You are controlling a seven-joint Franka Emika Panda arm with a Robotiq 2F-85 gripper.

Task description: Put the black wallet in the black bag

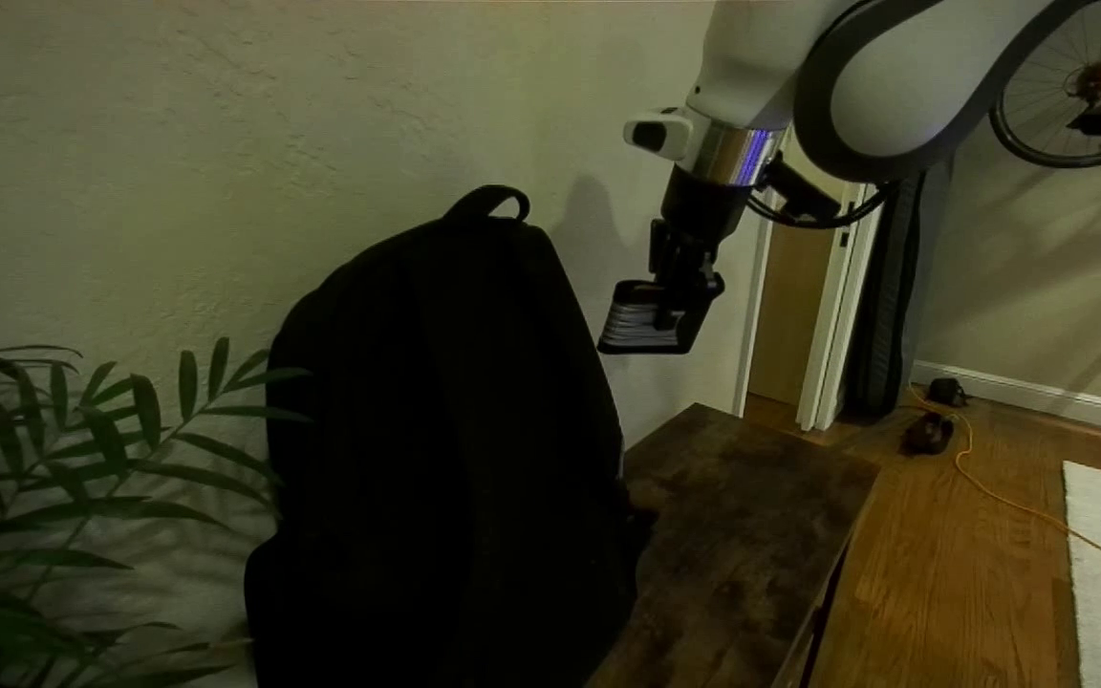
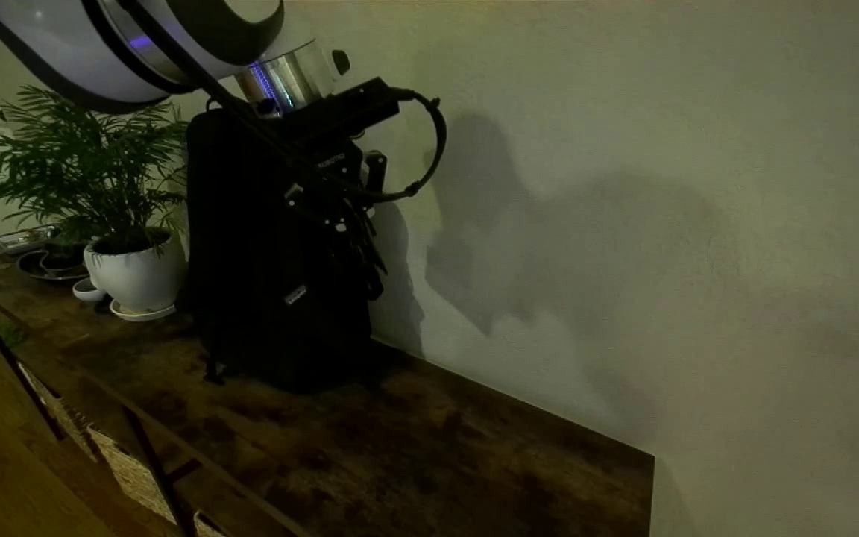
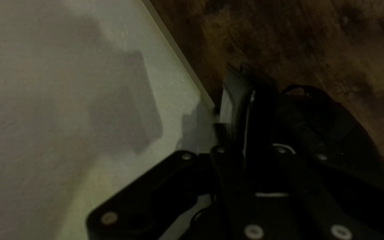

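Observation:
The black wallet (image 1: 641, 325) with pale stacked edges is held in my gripper (image 1: 673, 311), tilted, above the tabletop. In the wrist view the wallet (image 3: 237, 91) sticks out from between the fingers of the gripper (image 3: 245, 140). The black bag (image 1: 436, 459) is a backpack standing upright against the wall. It also shows in the other views, behind the gripper (image 2: 351, 216) as the bag (image 2: 265, 306) and at the right as the bag (image 3: 332, 126). The gripper is beside the bag's upper part, apart from it in an exterior view. The bag's opening cannot be made out.
The bag stands on a dark brown wooden table (image 2: 429, 447) along a pale wall (image 2: 661, 186). A plant in a white pot (image 2: 139, 272) stands beside the bag, with small dishes (image 2: 53, 265) behind it. Plant leaves (image 1: 120, 459) reach near the bag.

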